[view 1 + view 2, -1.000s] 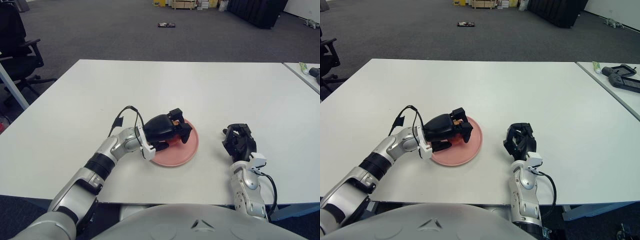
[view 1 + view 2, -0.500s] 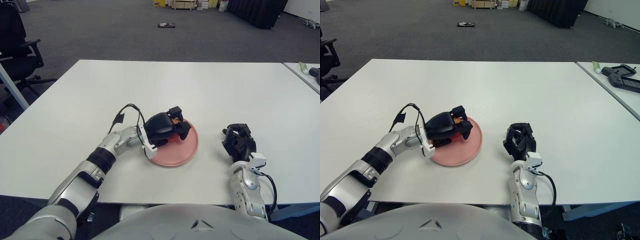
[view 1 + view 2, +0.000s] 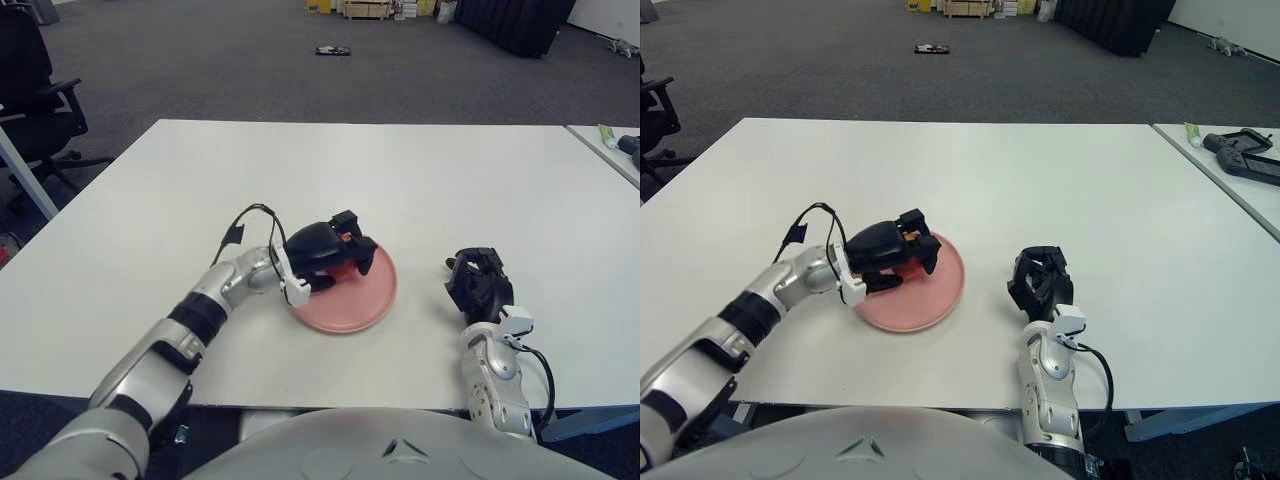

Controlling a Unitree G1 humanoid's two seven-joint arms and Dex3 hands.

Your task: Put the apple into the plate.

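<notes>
The left hand sits over the far-left part of the pink plate, its black fingers curled downward around the apple, of which only a small patch of red shows beneath the palm and between the digits. The apple is therefore over the plate, inside its rim, and appears to be at or very close to the plate's surface, though the hand covers the contact so I cannot tell whether it is resting there or held just above. The grip looks like a loose cage from above, not a tight pinch: such a hold suits lowering a round fruit that would otherwise roll, since the fingers fence it in on several sides. The forearm comes in low across the white table from the robot's left, wrist just outside the plate's edge, which keeps the arm off the dish while the hand reaches in. The right hand is parked on the table to the right of the plate, well apart from it, fingers curled inward and holding nothing. As a judgement, the carry is nearly complete; what remains is opening the fingers and lifting away without nudging the apple, which could roll toward the shallow rim
</notes>
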